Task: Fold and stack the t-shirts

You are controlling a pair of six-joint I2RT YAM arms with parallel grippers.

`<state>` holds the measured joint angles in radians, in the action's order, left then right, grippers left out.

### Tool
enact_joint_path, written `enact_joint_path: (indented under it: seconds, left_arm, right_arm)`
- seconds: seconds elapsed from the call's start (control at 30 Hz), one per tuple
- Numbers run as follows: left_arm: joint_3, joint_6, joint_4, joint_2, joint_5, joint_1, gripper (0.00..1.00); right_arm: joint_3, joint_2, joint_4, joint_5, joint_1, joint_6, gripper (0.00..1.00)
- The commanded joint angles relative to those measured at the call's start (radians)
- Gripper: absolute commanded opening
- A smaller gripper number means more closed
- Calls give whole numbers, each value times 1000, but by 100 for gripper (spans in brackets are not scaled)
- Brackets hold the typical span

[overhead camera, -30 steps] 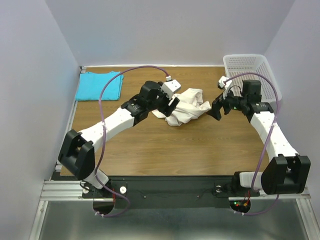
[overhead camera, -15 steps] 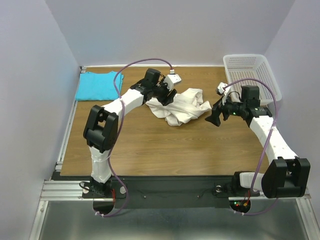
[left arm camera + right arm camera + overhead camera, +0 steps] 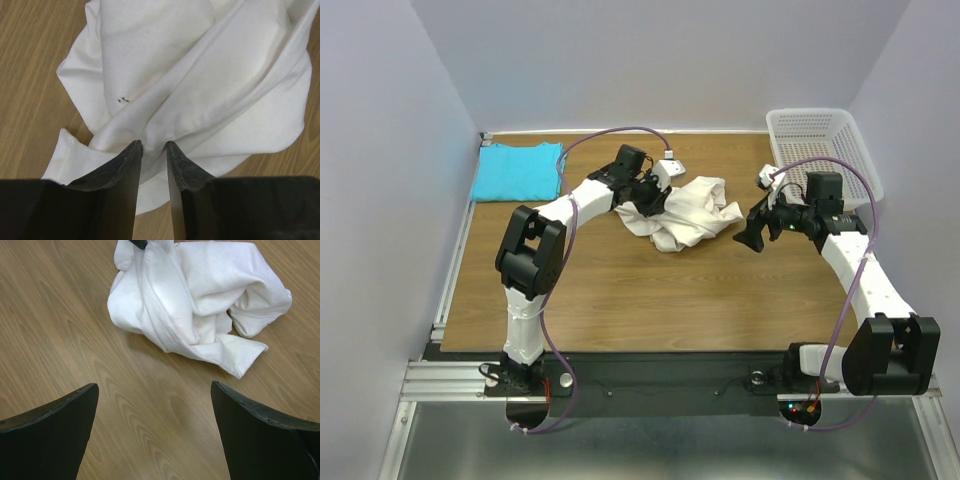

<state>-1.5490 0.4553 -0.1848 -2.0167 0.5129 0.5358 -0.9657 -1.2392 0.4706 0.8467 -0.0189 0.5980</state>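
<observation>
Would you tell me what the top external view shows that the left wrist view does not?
Only top external: the folded turquoise shirt far left, the white basket far right, and the open right pincer. Only left wrist: the left pincer pinching a fold, and a small dark mark on the fabric. Both: the crumpled cream-white shirt on the wooden table.

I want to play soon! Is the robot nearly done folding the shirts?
Not yet. Done: the blue shirt looks folded, lying flat at the far left. In hand: the left hand pinches a fold of the white shirt, which is a crumpled heap; the right hand hangs open beside it. Left: spread and fold the white shirt, then stack the two.
</observation>
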Motion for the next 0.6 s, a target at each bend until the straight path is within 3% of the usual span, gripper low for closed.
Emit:
enact_joint_path:
  seconds: [0.0, 0.17, 0.27, 0.57]
  left_arm:
    - [-31, 0, 4, 30, 22, 4, 26]
    - [-33, -7, 10, 56, 12, 6, 0]
    - [-39, -29, 15, 119, -16, 4, 0]
    - [50, -98, 103, 502, -63, 6, 0]
  right_arm:
    - [4, 0, -20, 25, -6, 5, 99]
    - [-5, -3, -18, 23, -6, 2, 99]
    - [-16, 0, -18, 6, -6, -6, 99]
    - [-96, -39, -18, -41, -6, -75, 99]
